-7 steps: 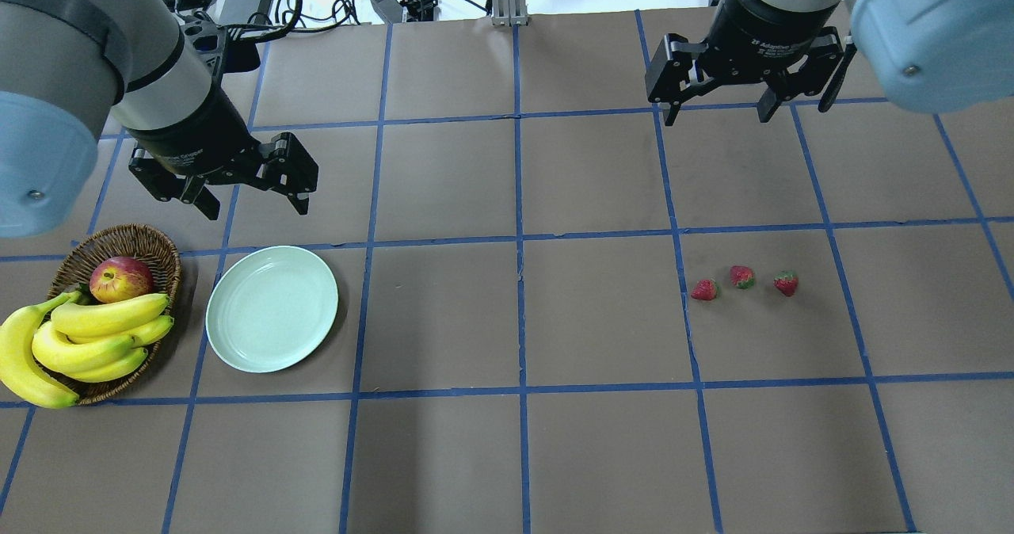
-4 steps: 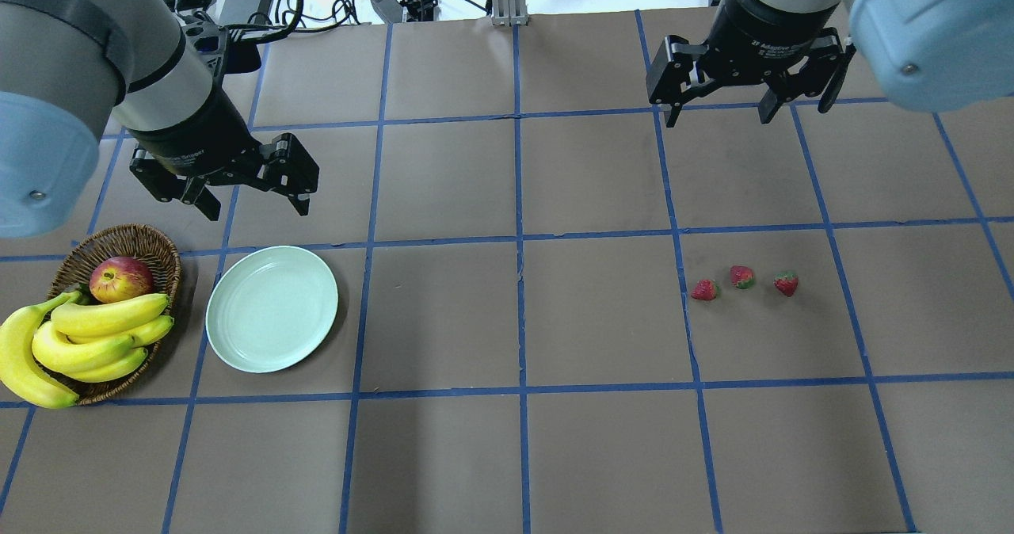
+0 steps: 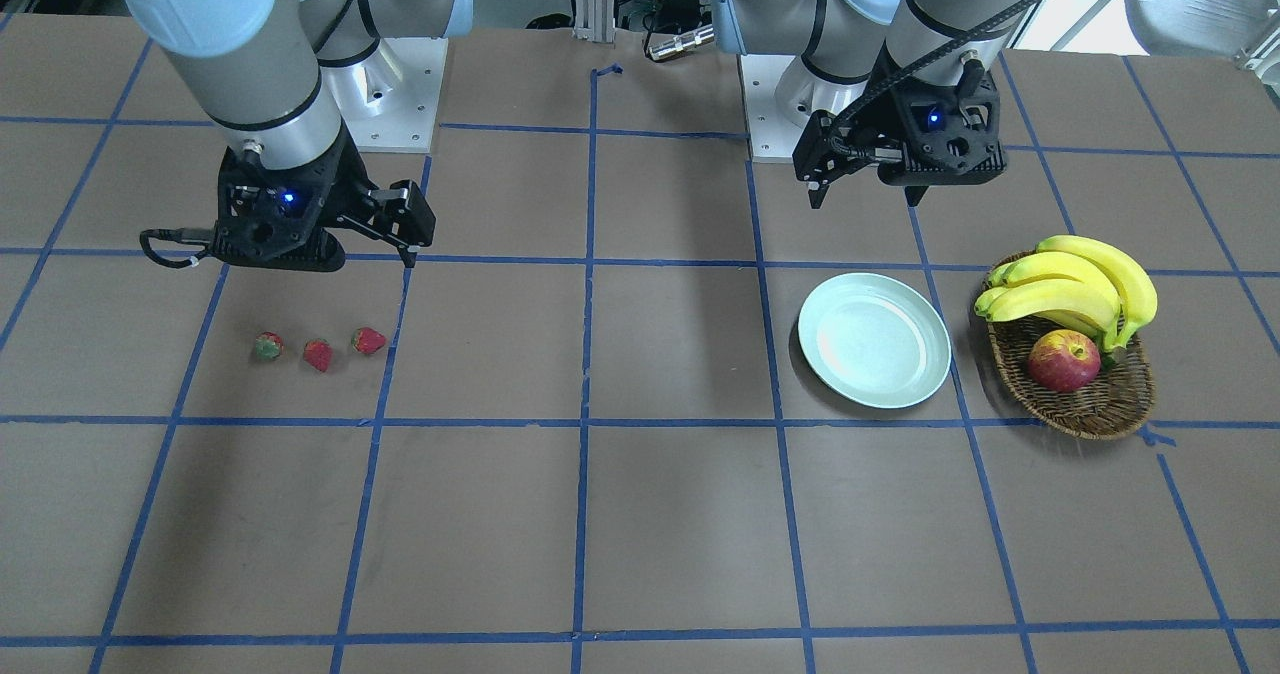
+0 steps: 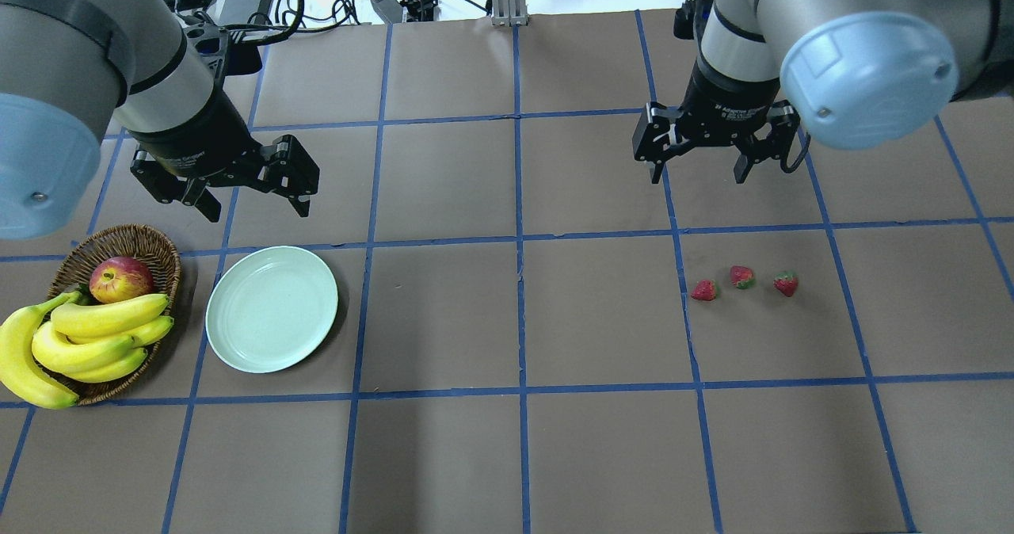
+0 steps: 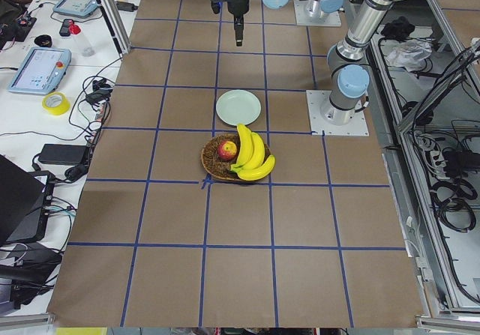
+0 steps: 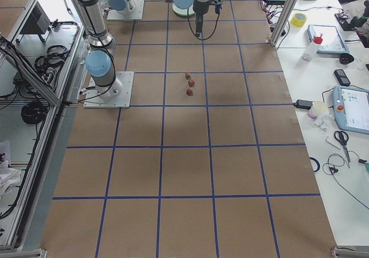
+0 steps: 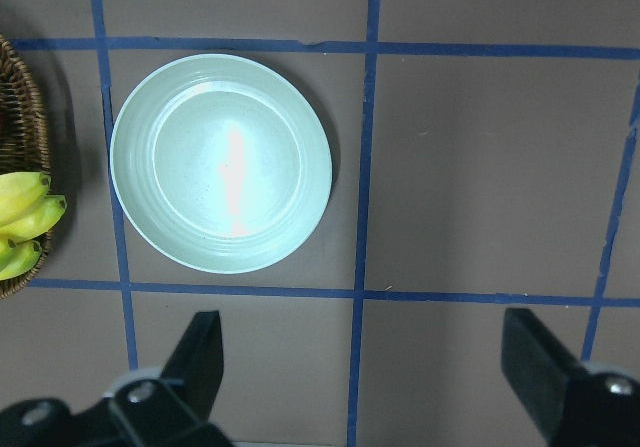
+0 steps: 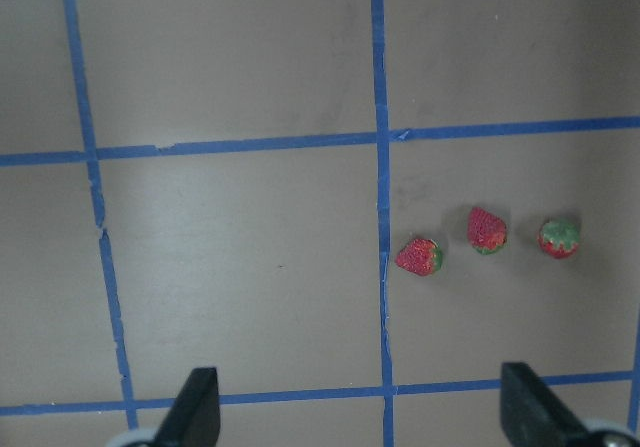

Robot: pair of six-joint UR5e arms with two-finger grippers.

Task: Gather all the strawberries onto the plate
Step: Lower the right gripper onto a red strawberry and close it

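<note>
the right claw (image 4: 698, 177), spread wide apart, could bump one berry away because the strawberries (image 4: 742, 277) sit close together, middle right.

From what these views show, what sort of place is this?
Probably a robotics lab: a brown table gridded with blue tape, two grey robot arms bolted to it, and a white side bench with tablets, cables and a yellow tape roll.
</note>
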